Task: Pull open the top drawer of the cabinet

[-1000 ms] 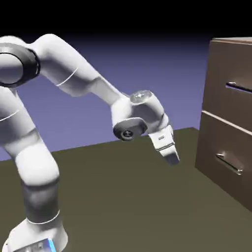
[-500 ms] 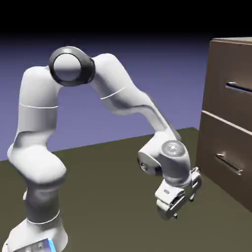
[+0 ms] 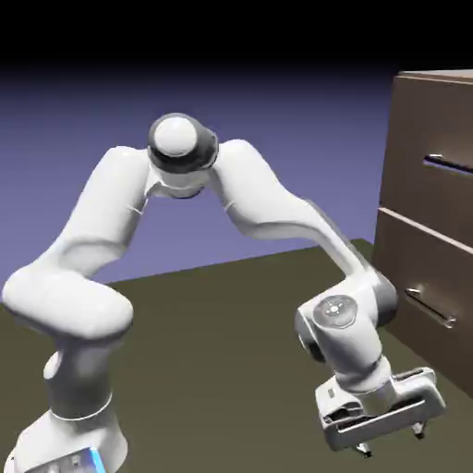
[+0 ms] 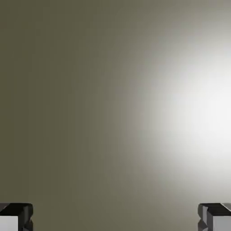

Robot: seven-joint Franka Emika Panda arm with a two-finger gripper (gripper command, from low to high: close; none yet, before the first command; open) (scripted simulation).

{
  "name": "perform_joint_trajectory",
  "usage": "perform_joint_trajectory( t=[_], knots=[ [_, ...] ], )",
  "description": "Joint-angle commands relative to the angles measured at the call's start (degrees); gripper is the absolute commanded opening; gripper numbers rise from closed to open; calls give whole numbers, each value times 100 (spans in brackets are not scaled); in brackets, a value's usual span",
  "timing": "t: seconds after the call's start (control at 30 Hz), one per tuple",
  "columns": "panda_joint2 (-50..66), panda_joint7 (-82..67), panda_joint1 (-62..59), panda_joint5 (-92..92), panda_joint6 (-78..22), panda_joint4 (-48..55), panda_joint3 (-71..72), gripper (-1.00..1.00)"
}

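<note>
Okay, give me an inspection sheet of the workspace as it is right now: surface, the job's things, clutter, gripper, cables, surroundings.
Surface: dark olive-brown table top; a bright glare shows on it in the hand view.
Top drawer: closed, slim bar handle untouched.
Cabinet: at the exterior view's right, partly out of frame.
Lower drawer: closed, with its own bar handle.
Clutter: nothing seen.
Gripper: open, empty, pointing down below the level of the top handle.
Cables: nothing seen.
Surroundings: plain blue-violet backdrop, black toward the top.
</note>
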Motion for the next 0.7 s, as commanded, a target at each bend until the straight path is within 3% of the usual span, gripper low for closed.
perform_joint_trajectory(
  t=[0.0,0.67],
  knots=[
    [199,45,97,250,-68,80,-171,0],
    [4165,949,2042,5233,-1426,1677,-3583,0]
  ],
)
